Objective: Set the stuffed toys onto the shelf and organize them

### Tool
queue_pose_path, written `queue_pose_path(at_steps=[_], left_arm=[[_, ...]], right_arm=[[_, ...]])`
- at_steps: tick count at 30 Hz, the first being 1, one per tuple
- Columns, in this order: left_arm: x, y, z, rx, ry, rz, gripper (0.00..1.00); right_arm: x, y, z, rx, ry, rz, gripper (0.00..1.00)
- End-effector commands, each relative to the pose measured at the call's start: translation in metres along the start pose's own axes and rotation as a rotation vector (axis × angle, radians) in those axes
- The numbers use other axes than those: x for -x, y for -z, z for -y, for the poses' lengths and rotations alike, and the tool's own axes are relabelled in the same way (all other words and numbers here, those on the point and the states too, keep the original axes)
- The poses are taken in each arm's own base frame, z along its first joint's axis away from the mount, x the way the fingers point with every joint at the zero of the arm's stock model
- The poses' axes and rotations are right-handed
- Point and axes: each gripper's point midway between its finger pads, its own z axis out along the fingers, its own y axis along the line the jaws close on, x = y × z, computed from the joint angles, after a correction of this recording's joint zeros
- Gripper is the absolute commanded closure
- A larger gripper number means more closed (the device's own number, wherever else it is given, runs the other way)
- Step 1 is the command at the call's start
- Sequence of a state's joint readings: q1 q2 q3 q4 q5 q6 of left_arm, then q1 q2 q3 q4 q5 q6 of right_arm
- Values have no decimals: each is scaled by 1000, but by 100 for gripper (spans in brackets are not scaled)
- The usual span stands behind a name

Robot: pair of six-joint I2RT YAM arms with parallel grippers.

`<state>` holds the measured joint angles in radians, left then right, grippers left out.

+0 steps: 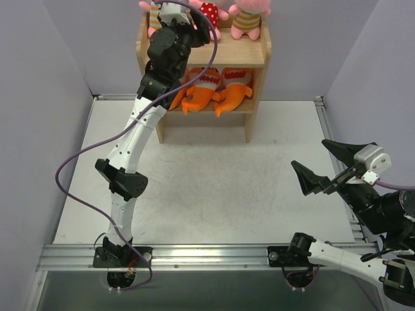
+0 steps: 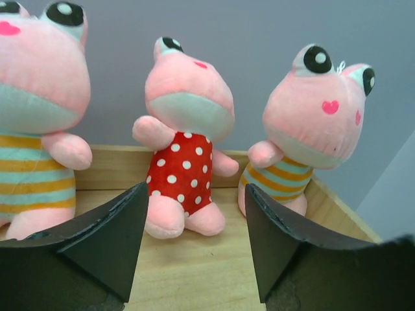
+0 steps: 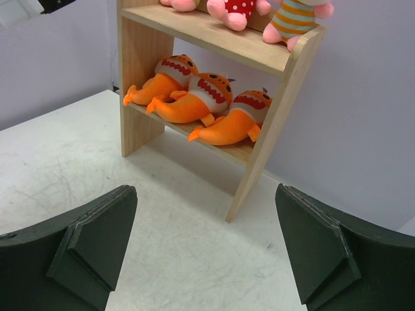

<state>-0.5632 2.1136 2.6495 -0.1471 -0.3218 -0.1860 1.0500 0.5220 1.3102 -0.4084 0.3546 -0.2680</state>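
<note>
Left gripper jaws apart, empty, facing the polka-dot doll on the shelf top; right gripper spread wide, empty

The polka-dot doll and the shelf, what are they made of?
The polka-dot doll looks like soft plush fabric: its pink skin is fuzzy and its seams are stitched. The shelf looks like pale, unpainted wood with a matte finish and faint grain lines showing.
</note>
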Motion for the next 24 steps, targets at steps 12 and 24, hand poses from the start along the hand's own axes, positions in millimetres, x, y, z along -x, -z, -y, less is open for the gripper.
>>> queue_pose_path(at_steps=[12, 24], left_arm=[[-72, -16, -23, 52, -93, -110, 48], [-83, -25, -37, 90, -92, -91, 50]], right_arm=[[7, -5, -1, -11, -29, 28, 9], [6, -7, -1, -14, -27, 23, 9]])
